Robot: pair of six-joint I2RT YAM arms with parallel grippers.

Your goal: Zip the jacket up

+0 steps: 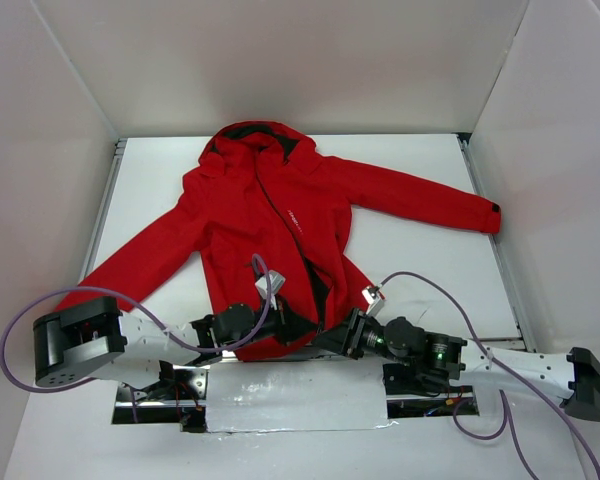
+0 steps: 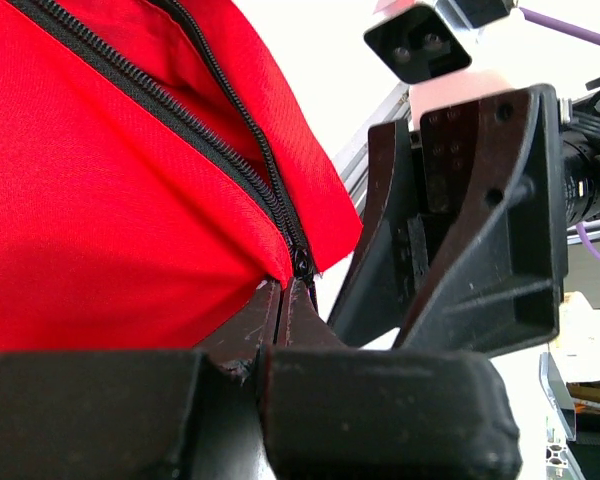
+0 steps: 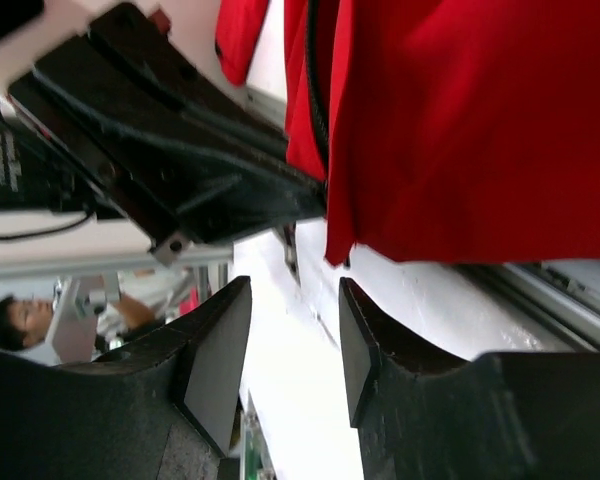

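Observation:
The red jacket (image 1: pixel 250 210) lies spread flat on the white table, hood at the far end, front partly open near the hem. My left gripper (image 1: pixel 292 322) is at the bottom hem, its fingertips (image 2: pixel 280 300) pressed together right at the zip's bottom end (image 2: pixel 302 262), where the two rows of black teeth meet. My right gripper (image 1: pixel 328 338) is just to the right of it, open, with only white table between its pads (image 3: pixel 220 370). The red hem corner (image 3: pixel 335 250) hangs a little beyond those tips. The right gripper's fingers (image 2: pixel 460 230) stand close beside the left ones.
A silver taped plate (image 1: pixel 290 400) covers the near edge between the arm bases. Purple cables (image 1: pixel 430 285) loop over the table from both arms. White walls enclose the table, with a metal rail (image 1: pixel 490 230) along the right side. A person (image 3: pixel 10 320) shows beyond the table.

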